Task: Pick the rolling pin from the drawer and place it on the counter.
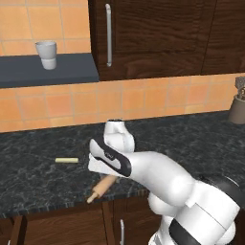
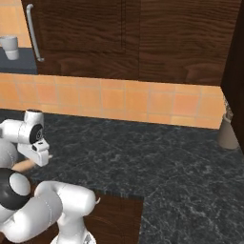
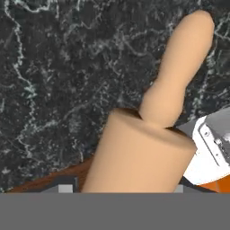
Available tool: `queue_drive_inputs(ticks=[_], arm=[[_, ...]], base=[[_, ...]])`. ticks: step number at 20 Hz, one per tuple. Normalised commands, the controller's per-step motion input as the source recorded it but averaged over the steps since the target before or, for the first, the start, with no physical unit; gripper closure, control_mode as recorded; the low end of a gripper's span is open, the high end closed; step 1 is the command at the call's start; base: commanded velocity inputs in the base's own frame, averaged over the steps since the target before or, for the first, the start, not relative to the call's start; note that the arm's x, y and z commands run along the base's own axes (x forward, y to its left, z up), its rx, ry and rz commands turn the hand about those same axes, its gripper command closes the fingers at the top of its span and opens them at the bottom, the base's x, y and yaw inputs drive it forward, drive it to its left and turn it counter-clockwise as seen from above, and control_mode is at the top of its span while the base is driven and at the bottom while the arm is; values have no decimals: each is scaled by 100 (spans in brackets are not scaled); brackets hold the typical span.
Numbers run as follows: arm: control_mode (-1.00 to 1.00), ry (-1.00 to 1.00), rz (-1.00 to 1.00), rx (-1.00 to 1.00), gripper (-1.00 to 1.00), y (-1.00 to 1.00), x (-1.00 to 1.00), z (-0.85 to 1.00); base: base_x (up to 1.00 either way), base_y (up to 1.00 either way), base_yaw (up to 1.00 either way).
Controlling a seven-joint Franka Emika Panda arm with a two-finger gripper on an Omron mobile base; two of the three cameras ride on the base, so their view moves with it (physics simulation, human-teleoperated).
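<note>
My gripper [image 1: 106, 173] is shut on the rolling pin [image 1: 101, 188], a light tan wooden cylinder with a knobbed handle. The pin slants down to the left out of the hand, over the front edge of the black marbled counter [image 1: 191, 143]. Up close in the hand view, the rolling pin [image 3: 148, 148] runs away from the gripper [image 3: 122, 188], with its handle over the counter [image 3: 54, 67]. From the right base view, the gripper [image 2: 42, 157] hangs low at the left and one end of the rolling pin [image 2: 21, 166] pokes out. I cannot make out the drawer among the brown wood below the counter edge.
A short pale yellow stick [image 1: 66, 160] lies on the counter left of the hand. A grey cup [image 1: 47, 54] stands on the dark wall shelf [image 1: 48, 72]. A utensil holder [image 1: 238, 107] stands at the far right. Dark cabinet doors [image 1: 153, 38] hang above.
</note>
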Motion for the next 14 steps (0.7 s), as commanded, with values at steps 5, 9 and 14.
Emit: queue_drive_inputs(ticks=[5,9,14], arm=[[-100,0,13,5,100,-100,100,0],[-100,0,9,3,100,-77,100,-1],[-100,0,8,0,100,-37,100,-7]], base=[[0,0,0],[0,0,0],[0,0,0]])
